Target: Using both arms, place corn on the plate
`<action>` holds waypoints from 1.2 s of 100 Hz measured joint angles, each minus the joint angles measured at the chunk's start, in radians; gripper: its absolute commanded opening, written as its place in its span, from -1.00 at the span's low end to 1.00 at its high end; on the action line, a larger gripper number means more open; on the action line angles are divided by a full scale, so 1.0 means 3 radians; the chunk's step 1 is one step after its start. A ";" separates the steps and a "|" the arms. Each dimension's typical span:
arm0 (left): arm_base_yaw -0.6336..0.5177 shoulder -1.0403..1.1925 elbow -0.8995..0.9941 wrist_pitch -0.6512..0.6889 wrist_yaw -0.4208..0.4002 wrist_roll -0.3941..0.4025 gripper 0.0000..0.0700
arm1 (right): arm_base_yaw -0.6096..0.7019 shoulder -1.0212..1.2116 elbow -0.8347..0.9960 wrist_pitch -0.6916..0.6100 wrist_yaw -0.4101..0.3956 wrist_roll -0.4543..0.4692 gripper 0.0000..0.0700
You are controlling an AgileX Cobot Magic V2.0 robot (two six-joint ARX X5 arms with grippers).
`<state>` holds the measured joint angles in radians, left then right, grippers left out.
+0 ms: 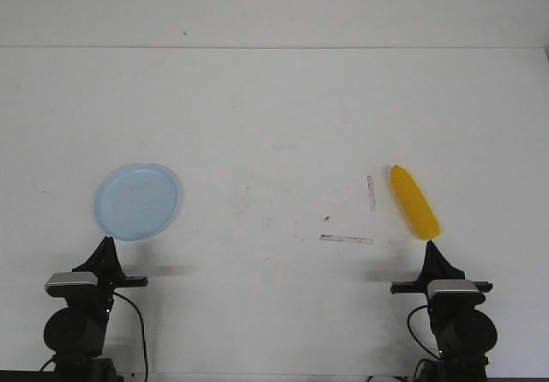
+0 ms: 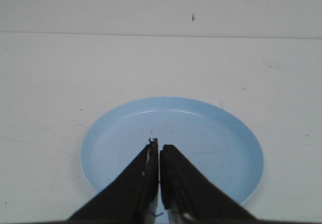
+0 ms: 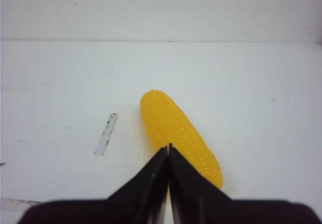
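The yellow corn (image 1: 413, 202) lies on the white table at the right, its length running away from me and slightly leftward. It also shows in the right wrist view (image 3: 178, 133). My right gripper (image 1: 431, 245) is shut and empty, its tip just short of the corn's near end (image 3: 168, 147). The pale blue plate (image 1: 136, 201) lies empty on the table at the left and shows in the left wrist view (image 2: 221, 138). My left gripper (image 1: 107, 241) is shut and empty, its tip at the plate's near rim (image 2: 159, 143).
Two strips of worn tape mark the table left of the corn, one short (image 1: 371, 192) and one longer (image 1: 346, 239). The short strip shows in the right wrist view (image 3: 105, 134). The table's far edge (image 1: 274, 48) meets a white wall.
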<state>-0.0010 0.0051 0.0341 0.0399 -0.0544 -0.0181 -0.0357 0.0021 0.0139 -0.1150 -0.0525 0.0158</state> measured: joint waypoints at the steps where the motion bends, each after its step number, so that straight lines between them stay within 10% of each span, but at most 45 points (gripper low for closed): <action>1: 0.0000 0.0000 0.0000 0.0000 0.0000 0.0000 -1.00 | 0.0000 0.0000 0.0000 0.0000 0.0000 0.0000 -1.00; 97: 0.0000 0.0000 0.0000 0.0028 0.0000 0.0000 -1.00 | 0.0000 0.0000 0.0000 0.0000 0.0000 0.0000 -1.00; 120: 0.0000 0.0003 0.0029 0.0847 0.0000 0.0000 -1.00 | 0.0000 0.0000 0.0000 0.0000 0.0000 0.0000 -1.00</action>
<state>-0.0010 0.0059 0.0429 0.2939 -0.0544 -0.0181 -0.0357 0.0021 0.0139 -0.1150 -0.0525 0.0158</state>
